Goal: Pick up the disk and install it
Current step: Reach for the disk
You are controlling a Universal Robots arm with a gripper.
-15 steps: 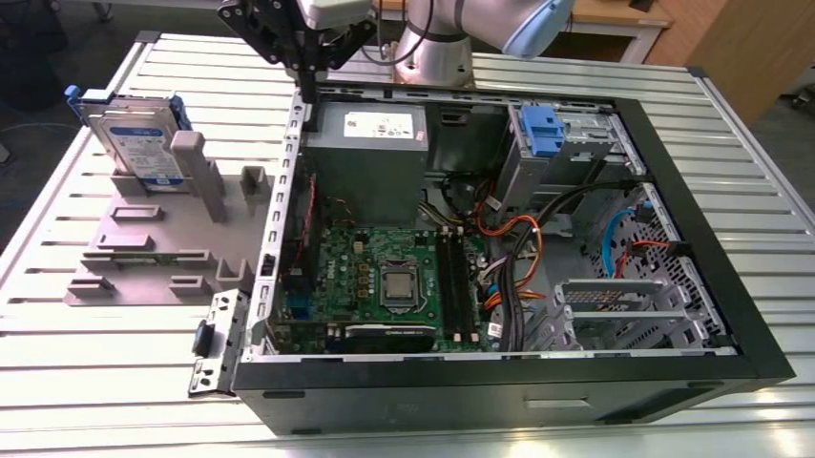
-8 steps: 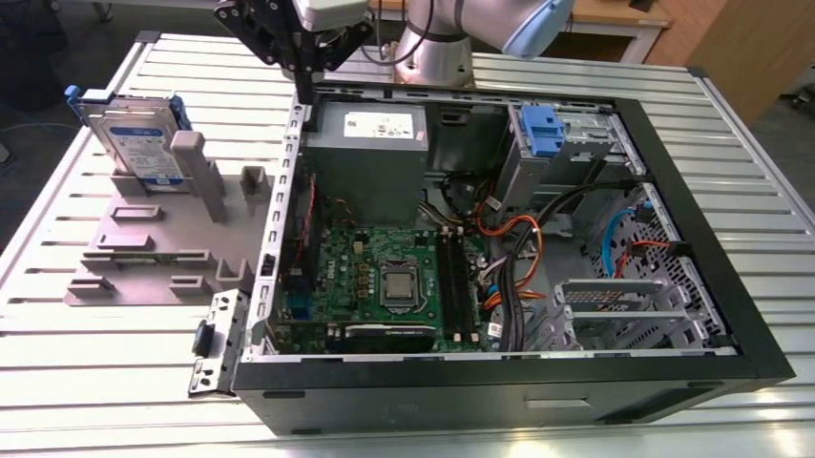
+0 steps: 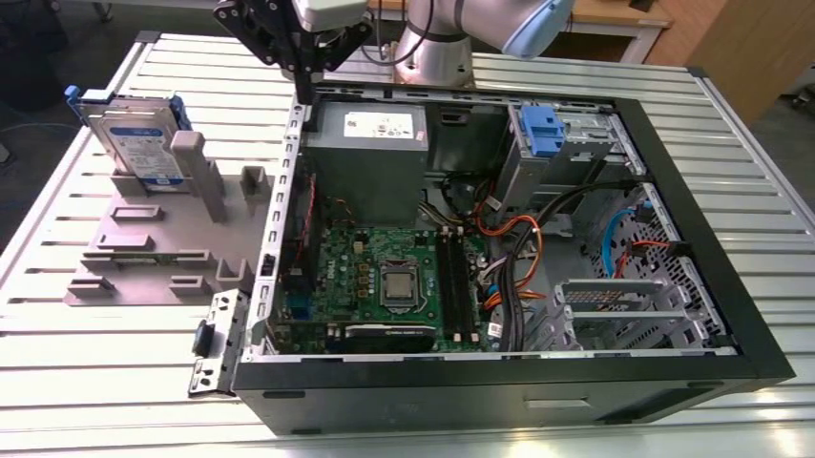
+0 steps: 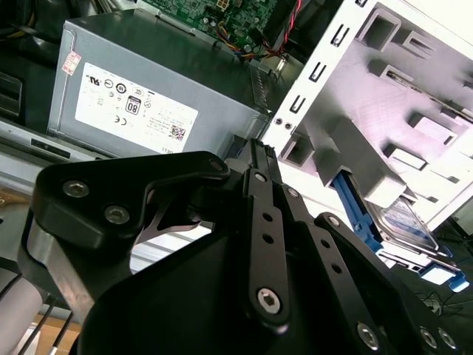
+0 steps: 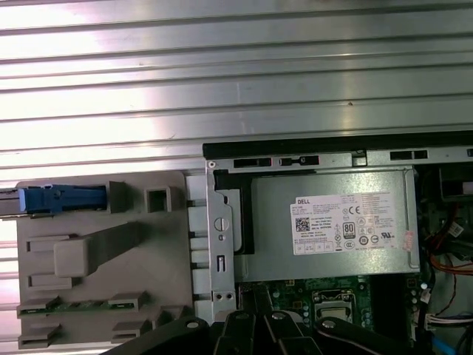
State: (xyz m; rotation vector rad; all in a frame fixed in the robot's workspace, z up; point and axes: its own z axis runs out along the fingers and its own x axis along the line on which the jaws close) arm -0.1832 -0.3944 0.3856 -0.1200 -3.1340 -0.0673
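Note:
The disk point(image 3: 134, 141) is a silver drive with a white-and-blue label and a blue frame. It stands on edge in a slot at the far end of the grey holder point(image 3: 153, 253), at the exterior view's left. My gripper point(image 3: 305, 91) hangs over the rear corner of the open computer case point(image 3: 713, 286), to the right of the disk and apart from it. Its black fingers look shut with nothing between them. In the second wrist view the gripper point(image 4: 256, 148) points toward the case edge, with the disk point(image 4: 405, 222) beyond it. The first wrist view shows the disk point(image 5: 55, 200) edge-on.
Inside the case lie a large grey metal box point(image 3: 369, 143) with a white sticker, a green board point(image 3: 382, 277), orange and black cables point(image 3: 522, 248), and a small blue clip point(image 3: 541, 129) in the drive bay. Everything rests on a ribbed metal table point(image 3: 102, 372).

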